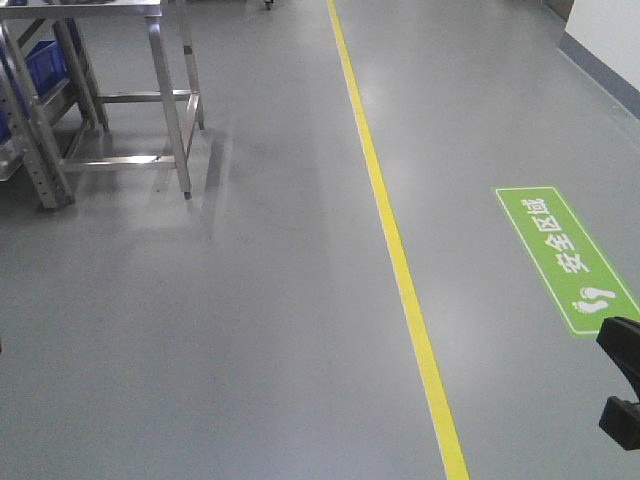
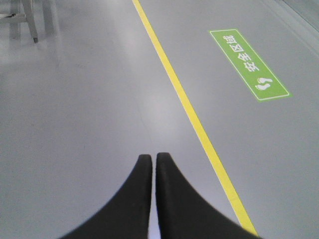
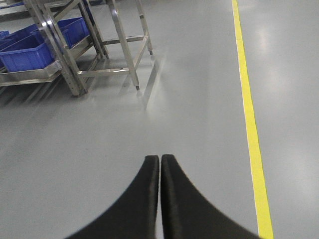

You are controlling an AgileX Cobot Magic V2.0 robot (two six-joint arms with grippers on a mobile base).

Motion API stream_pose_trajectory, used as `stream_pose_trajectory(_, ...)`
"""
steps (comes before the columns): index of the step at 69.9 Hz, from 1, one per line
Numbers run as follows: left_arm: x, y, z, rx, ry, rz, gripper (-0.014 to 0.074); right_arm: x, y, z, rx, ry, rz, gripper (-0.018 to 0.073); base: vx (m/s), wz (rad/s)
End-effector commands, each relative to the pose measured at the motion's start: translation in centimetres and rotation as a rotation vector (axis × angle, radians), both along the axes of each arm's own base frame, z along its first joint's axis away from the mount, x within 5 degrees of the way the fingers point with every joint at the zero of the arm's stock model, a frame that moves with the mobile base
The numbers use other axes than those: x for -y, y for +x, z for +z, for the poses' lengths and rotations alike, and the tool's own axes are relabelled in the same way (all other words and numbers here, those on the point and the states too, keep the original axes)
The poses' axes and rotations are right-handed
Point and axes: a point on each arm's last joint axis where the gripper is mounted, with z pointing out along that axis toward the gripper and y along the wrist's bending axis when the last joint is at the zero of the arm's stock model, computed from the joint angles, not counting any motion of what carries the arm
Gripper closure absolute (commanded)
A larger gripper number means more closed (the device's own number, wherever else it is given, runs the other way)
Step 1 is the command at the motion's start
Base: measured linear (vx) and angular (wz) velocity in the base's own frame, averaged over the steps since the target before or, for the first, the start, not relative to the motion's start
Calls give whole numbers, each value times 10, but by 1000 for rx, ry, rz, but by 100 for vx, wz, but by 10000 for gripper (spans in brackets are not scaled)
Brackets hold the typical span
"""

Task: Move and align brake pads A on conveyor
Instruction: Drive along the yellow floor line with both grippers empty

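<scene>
No brake pads A and no conveyor show in any view. My left gripper (image 2: 153, 158) is shut with nothing between its black fingers, hanging over bare grey floor. My right gripper (image 3: 160, 159) is likewise shut and empty above the floor. In the front view only a black part of the right arm (image 1: 622, 385) shows at the right edge; its jaws cannot be made out there.
A yellow floor line (image 1: 400, 260) runs from far to near. A green safety sign (image 1: 565, 258) is painted on the floor at right. A steel table frame (image 1: 165, 90) and a rack with blue bins (image 3: 30, 50) stand at far left.
</scene>
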Motion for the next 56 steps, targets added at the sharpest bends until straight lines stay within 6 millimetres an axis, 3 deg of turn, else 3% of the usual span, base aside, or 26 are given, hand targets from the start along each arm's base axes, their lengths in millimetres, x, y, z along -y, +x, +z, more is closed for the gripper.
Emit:
stream_pose_trajectory(1,2,3,13,81,-28,-4,603,0,3,14,89,12,-1,568,54,-6)
stream_pose_trajectory(56,2,3,13,81,-28,-4,603,0,3,15,89,13,-1,568,56,-3)
